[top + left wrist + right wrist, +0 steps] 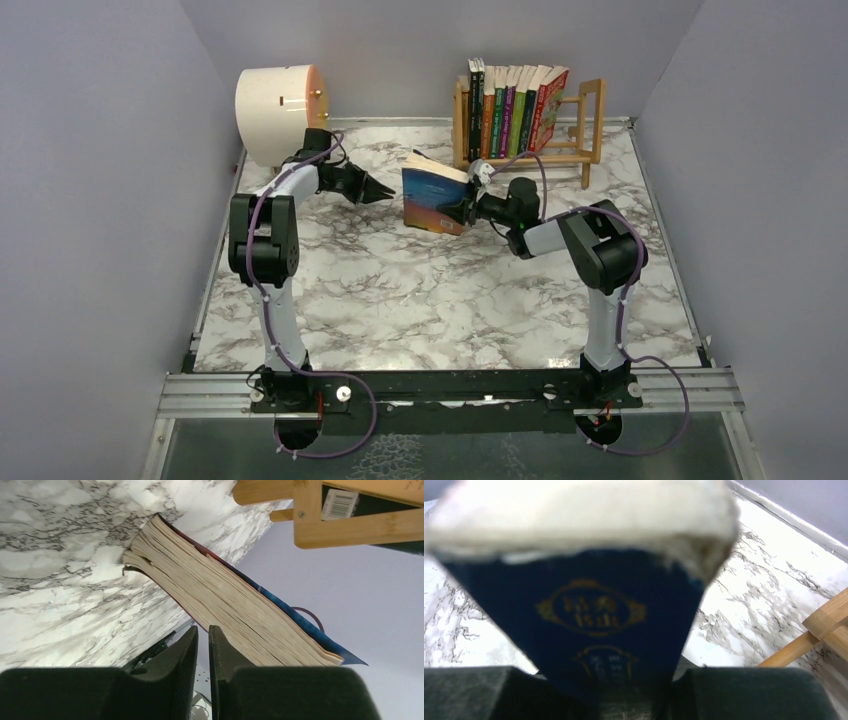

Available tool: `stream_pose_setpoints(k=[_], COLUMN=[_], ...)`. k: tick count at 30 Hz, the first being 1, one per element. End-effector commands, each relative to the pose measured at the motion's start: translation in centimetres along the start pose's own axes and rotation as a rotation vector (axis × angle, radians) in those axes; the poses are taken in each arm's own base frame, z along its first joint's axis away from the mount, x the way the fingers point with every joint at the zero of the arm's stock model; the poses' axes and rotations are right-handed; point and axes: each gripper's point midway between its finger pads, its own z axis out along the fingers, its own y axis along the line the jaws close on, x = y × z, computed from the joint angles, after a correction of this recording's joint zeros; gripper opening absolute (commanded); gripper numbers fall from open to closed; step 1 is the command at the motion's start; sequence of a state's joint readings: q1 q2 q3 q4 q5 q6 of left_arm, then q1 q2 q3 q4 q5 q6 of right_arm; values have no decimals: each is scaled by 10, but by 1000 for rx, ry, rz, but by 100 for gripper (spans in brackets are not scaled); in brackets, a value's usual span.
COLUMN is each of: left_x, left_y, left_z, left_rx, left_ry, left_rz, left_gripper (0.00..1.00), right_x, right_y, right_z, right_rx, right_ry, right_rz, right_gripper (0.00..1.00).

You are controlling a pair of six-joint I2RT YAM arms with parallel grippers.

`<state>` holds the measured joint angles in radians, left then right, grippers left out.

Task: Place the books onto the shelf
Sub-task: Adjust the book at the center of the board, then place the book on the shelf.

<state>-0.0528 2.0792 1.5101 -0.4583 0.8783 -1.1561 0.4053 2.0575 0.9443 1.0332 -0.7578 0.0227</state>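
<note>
The shelf (592, 112) stands at the far edge of the tabletop (400, 300), right of the middle. In the shelf stands a row of books (510, 110), from its left end across the middle, the rightmost ones leaning right. In front of the shelf and a little to its left is a loose book (435, 200), near the shelf but apart from it. The right end effector (470, 208) is in front of the shelf's left end, with that book's right edge between its fingers. The left end effector (385, 192) lies further left of the shelf, just beside the book's left side. Well to the shelf's left, in the far corner, sits a cylinder (275, 112).
</note>
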Motion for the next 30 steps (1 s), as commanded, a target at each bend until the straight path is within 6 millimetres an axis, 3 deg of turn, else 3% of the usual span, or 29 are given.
stream_pose_setpoints(k=[1,7,11,16,23,30], left_x=[8,13,24,54,108,130], left_y=[-30,-40,-50,-77,-116,-139], left_z=[-23,-30,-27,-19,-13,-25], left_rx=[39,55,67,93,140,181], left_ry=[-53,-70,-46,-7,39,-4], left_rz=[83,107,136,222,361,475], left_gripper=[8,8,8,8,8,8], right_x=[-9,-12,-33,-67,-144,-229], right_y=[4,8,-1,-16,-37,-59], right_z=[-1,-8,-23,-36,-55,-91], right_rx=[-22,1,129,254,420,647], right_ry=[-51,-66,-95,-67,-78,-149], right_rz=[-30,-41,-80,-81,-100,-133], right_gripper=[1,1,1,1,1,1])
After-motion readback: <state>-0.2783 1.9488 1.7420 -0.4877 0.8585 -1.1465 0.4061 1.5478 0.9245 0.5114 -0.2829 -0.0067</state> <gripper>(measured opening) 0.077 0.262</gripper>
